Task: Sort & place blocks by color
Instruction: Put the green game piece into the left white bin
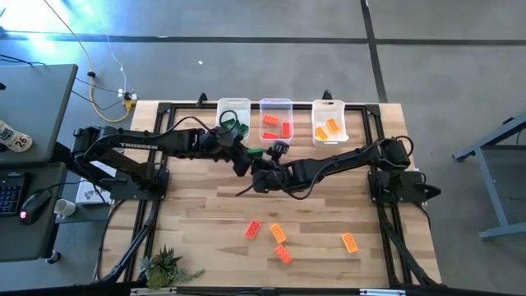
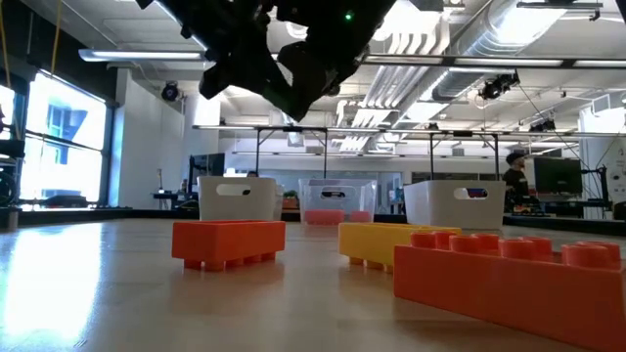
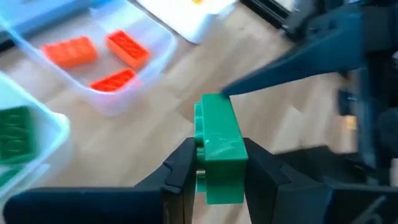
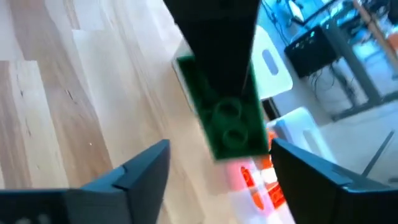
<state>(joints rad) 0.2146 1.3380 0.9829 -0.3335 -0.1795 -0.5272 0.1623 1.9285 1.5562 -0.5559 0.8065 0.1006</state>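
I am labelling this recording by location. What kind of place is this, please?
Probably a robotics lab or open workshop: exposed ceiling ducts, a computer desk with keyboard and mouse beside the wooden table, and more workbenches with monitors in the room behind.

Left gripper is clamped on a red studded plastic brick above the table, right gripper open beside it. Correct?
Not quite: the studded plastic brick in the left gripper is green, not red, as the left wrist view shows. The right gripper is open beside it, as you said.
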